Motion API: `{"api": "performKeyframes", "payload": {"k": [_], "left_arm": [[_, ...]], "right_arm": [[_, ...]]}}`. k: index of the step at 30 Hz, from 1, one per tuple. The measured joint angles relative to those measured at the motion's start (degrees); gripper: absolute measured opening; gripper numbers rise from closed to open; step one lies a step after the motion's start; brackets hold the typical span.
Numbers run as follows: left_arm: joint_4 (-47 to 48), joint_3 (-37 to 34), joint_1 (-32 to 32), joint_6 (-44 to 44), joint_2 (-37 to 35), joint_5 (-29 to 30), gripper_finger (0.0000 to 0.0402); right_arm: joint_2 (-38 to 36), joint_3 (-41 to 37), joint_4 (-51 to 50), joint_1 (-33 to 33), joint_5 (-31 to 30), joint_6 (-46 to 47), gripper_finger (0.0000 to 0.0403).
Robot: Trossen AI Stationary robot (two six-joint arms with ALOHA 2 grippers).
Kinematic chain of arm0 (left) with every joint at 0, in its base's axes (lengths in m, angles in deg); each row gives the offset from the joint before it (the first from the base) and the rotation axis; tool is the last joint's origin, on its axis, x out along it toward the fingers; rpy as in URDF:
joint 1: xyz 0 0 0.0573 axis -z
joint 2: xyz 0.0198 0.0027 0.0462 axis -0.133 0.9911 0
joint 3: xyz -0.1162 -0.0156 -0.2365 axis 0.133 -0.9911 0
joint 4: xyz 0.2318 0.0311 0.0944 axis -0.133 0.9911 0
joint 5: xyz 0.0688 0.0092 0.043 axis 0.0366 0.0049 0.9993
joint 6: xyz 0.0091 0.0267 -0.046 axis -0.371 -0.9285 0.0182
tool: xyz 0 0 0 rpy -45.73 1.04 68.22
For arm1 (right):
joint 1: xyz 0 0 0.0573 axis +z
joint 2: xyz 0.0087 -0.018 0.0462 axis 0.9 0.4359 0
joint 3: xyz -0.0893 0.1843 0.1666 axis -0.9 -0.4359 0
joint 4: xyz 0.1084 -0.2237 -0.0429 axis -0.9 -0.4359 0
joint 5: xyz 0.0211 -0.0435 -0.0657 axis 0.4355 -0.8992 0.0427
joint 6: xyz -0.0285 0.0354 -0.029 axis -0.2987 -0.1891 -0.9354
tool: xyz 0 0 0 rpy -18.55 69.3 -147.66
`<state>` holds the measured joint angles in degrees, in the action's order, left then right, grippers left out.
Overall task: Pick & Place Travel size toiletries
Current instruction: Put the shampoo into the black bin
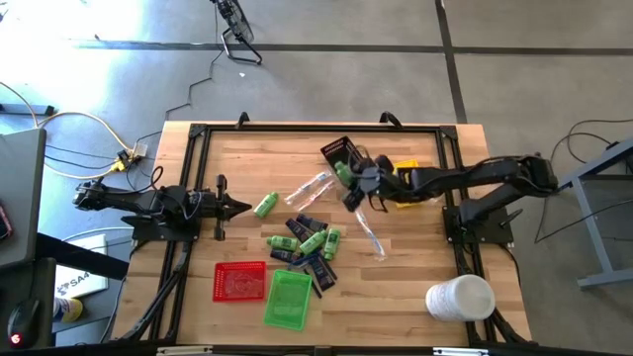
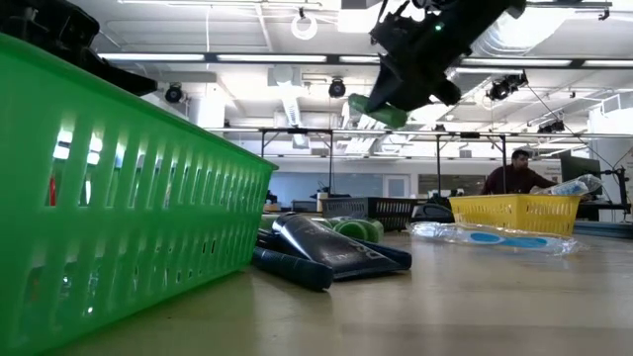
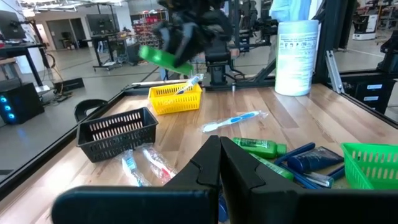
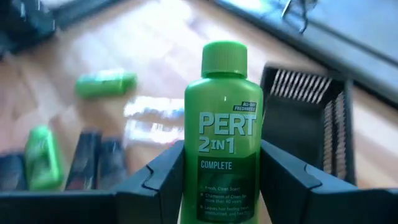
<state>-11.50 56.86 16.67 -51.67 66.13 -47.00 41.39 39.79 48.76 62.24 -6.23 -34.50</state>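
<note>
While the left end effector (image 1: 240,207) rests pressed together near the counter's (image 1: 415,287) left edge, the right end effector (image 4: 221,177) pinches a bright green plastic shampoo bottle (image 4: 222,134) at a tilt, lifted clear of the counter beside the black slatted plastic tray (image 1: 339,151) towards the far edge. If the smooth bottle slips between the fingers (image 4: 158,180), it could drop outside the tray.
</note>
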Motion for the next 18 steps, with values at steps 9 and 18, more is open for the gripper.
{"api": "performKeyframes", "payload": {"k": [9,18], "left_arm": [[-0.2,0.0,0.0,-1.3,0.0,0.5,0.0003],[-0.6,0.0,0.0,-3.3,0.0,3.2,0.0003]], "right_arm": [[1.3,0.1,4.8,-7.8,-0.2,-3.3,0.0167],[6.1,0.0,11.9,-13.7,4.0,-7.3,0.0167]]}}
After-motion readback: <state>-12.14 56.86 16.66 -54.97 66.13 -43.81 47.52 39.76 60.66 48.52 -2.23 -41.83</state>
